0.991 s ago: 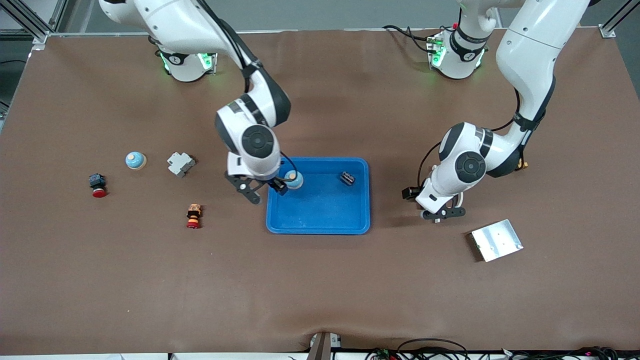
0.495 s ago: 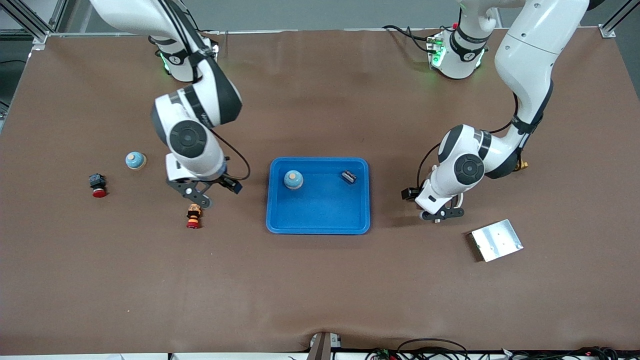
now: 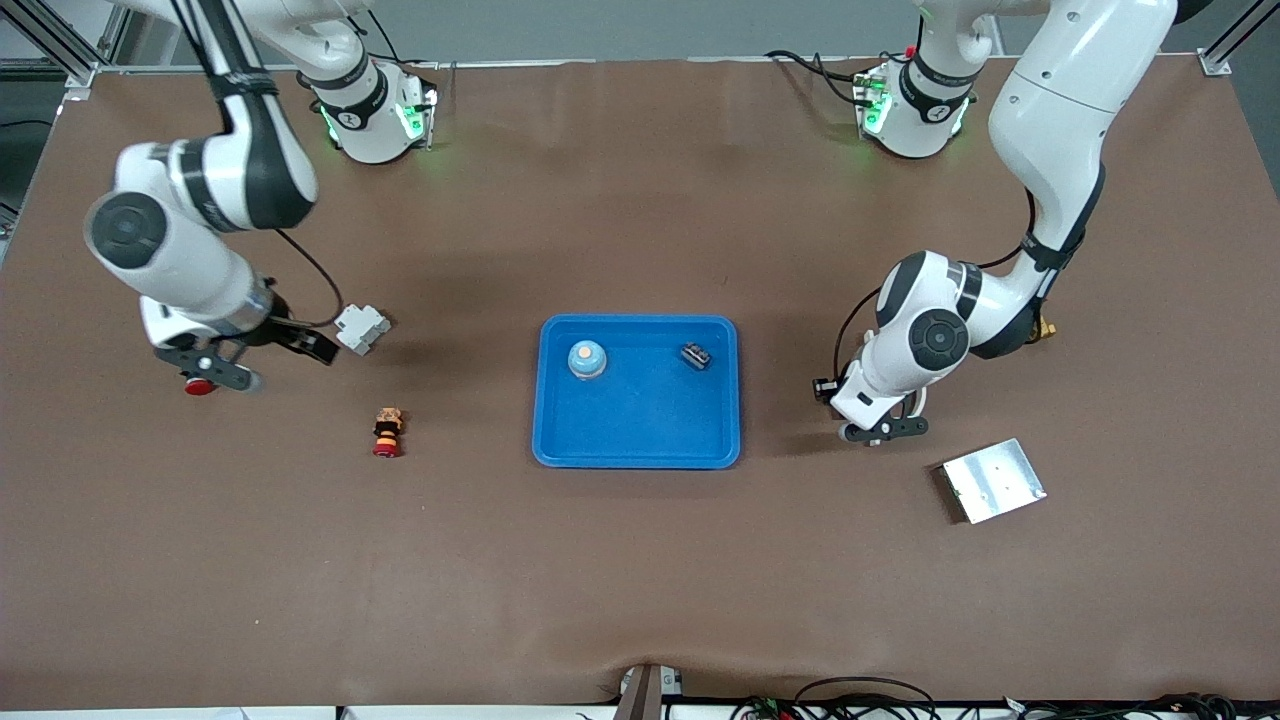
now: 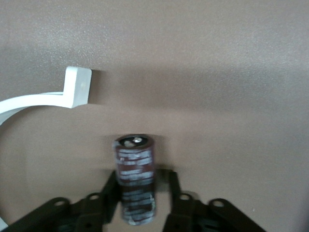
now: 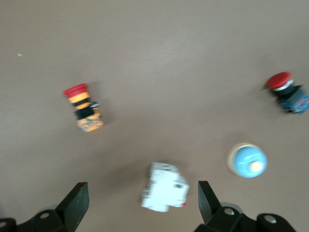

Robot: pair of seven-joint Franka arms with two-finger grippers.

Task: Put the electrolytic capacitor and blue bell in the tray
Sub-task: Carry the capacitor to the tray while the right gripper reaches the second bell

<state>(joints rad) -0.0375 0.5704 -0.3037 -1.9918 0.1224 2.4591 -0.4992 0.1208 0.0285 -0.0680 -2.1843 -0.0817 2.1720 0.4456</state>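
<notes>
The blue tray (image 3: 637,440) lies mid-table. A blue bell (image 3: 587,359) and a small dark part (image 3: 695,355) sit in it. My left gripper (image 3: 885,428) is low over the table, beside the tray toward the left arm's end. In the left wrist view it (image 4: 142,182) is open, with the dark brown electrolytic capacitor (image 4: 135,164) lying on its side between its fingers and a gap on one side. The arm hides the capacitor in the front view. My right gripper (image 3: 265,358) is open and empty over the white part (image 3: 360,327), as the right wrist view (image 5: 142,208) also shows.
A second blue bell (image 5: 247,160), a red button on a dark body (image 5: 288,92), a red-and-orange button (image 5: 83,108) and the white part (image 5: 164,187) lie toward the right arm's end. A silver metal plate (image 3: 993,480) lies near the left gripper, nearer the camera.
My right gripper let go of the blue bell in the tray and swung away to the right arm's end of the table. The left arm has barely moved.
</notes>
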